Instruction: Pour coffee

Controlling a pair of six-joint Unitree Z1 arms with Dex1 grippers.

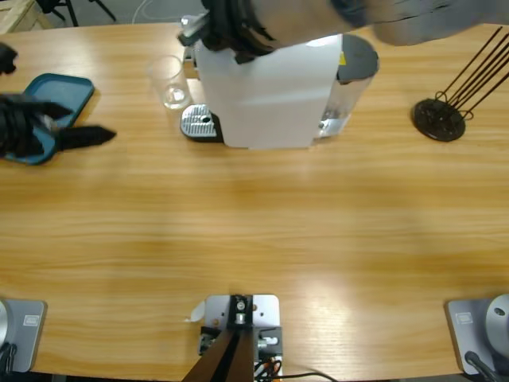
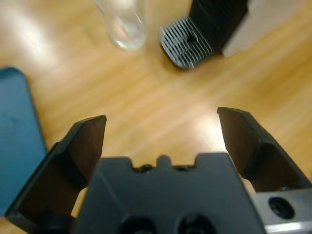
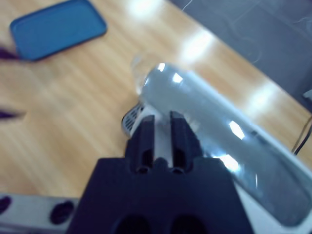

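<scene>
Wooden table [image 1: 254, 231], glass [image 2: 124, 24] beyond open left hand [image 2: 163, 134]

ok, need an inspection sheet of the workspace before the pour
Surface: wooden table, bare in front.
Job's things: coffee machine at far middle, drip tray sticking out; glass beside the drip tray, not on it, looks empty. Coffee: nothing seen.
Clutter: blue tray at one end; black rod stand at the other.
End effectors: left end effector open, holding nothing, by the blue tray; right end effector shut, above the machine's top.
Cables: possibly one off the table's edge.
Surroundings: dark floor beyond the table.
</scene>
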